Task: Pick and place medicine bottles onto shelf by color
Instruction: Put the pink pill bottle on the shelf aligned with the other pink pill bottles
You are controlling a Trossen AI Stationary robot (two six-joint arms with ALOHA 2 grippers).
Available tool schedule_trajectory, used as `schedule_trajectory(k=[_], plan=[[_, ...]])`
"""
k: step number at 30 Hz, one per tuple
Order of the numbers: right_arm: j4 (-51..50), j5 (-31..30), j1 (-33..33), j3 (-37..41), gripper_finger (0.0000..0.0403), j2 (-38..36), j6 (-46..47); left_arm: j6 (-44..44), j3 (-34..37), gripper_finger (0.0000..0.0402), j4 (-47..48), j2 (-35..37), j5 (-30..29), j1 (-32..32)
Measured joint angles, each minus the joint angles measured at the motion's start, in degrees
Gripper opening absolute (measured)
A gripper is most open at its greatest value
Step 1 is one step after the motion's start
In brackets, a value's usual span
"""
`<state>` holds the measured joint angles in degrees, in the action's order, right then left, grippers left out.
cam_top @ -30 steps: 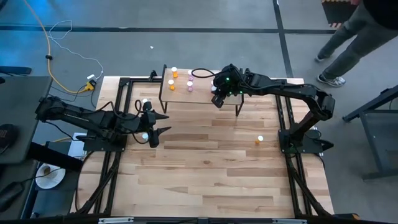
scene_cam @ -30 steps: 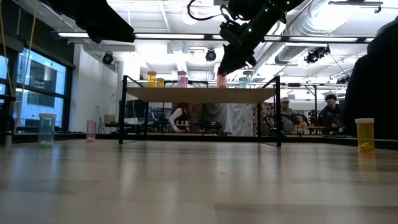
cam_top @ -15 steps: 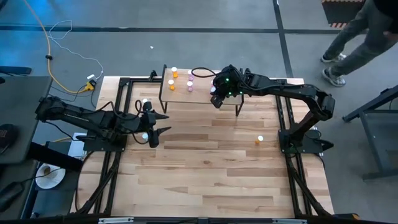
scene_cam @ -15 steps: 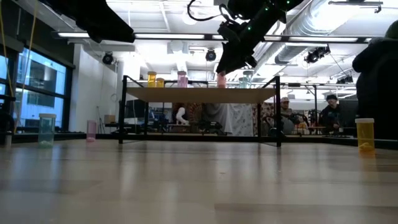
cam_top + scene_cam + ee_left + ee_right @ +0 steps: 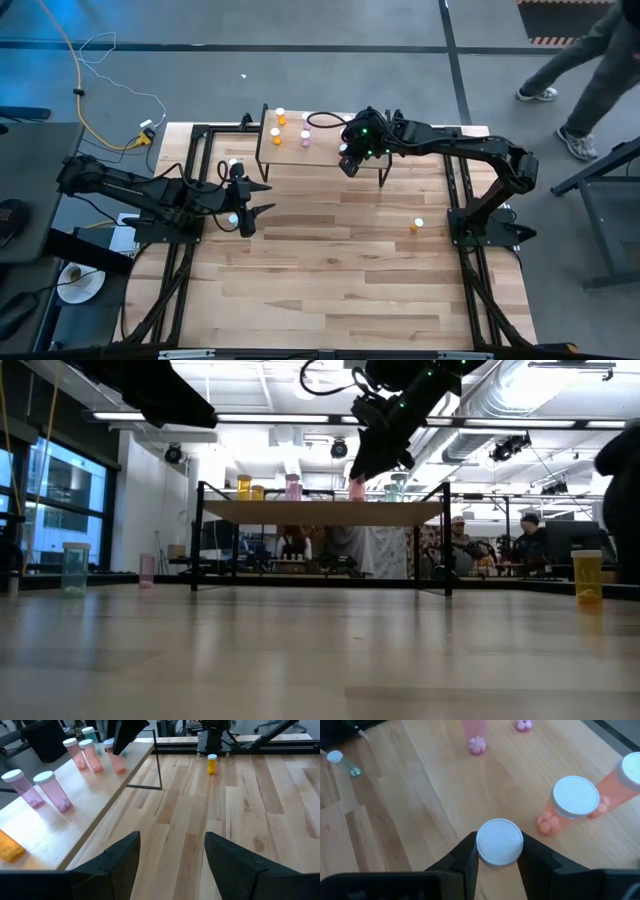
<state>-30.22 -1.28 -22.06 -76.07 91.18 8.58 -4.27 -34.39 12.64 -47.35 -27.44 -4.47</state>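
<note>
A ribbed white-capped cylindrical bottle (image 5: 500, 842) is clamped between the dark right gripper (image 5: 499, 851) fingers above the smooth light-wood shelf (image 5: 320, 152); farther off, the left gripper (image 5: 172, 855) is held spread and empty over the planked tabletop (image 5: 340, 260)

My two arms (image 5: 140, 190) are black and thin with bendy joints. The right gripper (image 5: 347, 160) has a little green light and a looping black cable.

person (image 5: 590, 70) beyond counter's far right corner walked further right, feet apart now; right gripper (image 5: 346, 160) edged slightly along shelf (image 5: 290, 152), arms otherwise same
</note>
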Motion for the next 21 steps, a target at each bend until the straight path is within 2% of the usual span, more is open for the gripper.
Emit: schedule_trajectory(k=[10, 21], plan=[[0.02, 0.00, 0.00, 0.02, 0.0109, 0.00, -1.10, 0.02, 0.00, 0.0213, -0.02, 0.00, -0.09, 0.00], [0.07, -1.57, -0.02, 0.04, 0.0142, 0.00, -1.05, 0.02, 0.00, 0.0213, -0.02, 0.00, -0.20, 0.00]])
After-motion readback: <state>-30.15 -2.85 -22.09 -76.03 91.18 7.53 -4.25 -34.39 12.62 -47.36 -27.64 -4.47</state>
